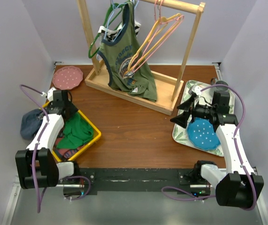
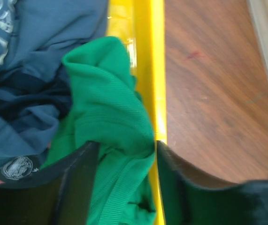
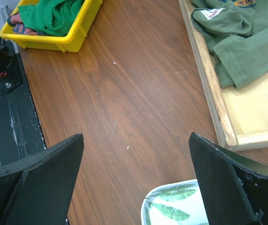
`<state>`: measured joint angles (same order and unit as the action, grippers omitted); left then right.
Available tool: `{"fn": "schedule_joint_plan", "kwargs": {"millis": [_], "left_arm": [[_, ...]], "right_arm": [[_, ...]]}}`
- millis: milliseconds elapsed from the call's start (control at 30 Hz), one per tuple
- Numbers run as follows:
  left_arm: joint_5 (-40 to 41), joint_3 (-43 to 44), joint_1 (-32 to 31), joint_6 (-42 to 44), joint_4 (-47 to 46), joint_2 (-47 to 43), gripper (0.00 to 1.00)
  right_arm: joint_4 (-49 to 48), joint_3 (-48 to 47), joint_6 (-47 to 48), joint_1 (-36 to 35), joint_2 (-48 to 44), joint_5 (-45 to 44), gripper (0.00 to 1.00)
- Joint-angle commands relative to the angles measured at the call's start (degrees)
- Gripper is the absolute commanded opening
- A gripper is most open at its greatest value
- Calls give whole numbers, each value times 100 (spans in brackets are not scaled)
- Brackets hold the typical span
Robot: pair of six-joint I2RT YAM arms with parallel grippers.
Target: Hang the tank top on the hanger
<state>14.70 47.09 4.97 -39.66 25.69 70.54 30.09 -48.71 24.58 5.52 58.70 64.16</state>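
Kelly-green cloth, the tank top (image 1: 77,131), lay bunched in a yellow bin (image 1: 96,136) directly under and just behind the left end effector (image 1: 68,110) in the top view. Its heap ran lengthwise along the bin. The hanger (image 1: 145,47) hung on the rack (image 1: 190,42), well ahead and to that end effector's right. The right end effector (image 1: 180,117) stood well apart from the top, so the left arm was the nearer one.

In the left wrist view, a fold of the top sat between the fingers, which were partway together. I could not tell whether they had pinched it, as one finger seemed to sit over the bin wall.

In the right wrist view, the right end effector's fingers stood wide apart over bare counter (image 3: 124,93), holding nothing. The bin was far ahead to its left.
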Motion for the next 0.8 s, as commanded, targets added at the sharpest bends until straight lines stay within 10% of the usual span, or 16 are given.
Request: {"fn": "schedule_joint_plan", "kwargs": {"millis": [0,267,767], "left_arm": [[455,265,30,107,155,56,34],[324,397,21,502,15,-864,1],[-1443,1995,21,1180,-398,-2185,0]], "right_arm": [[6,-253,126,-42,-87,185,98],[50,-271,170,-42,-51,193,99],[76,-288,232,-33,-34,149,99]]}}
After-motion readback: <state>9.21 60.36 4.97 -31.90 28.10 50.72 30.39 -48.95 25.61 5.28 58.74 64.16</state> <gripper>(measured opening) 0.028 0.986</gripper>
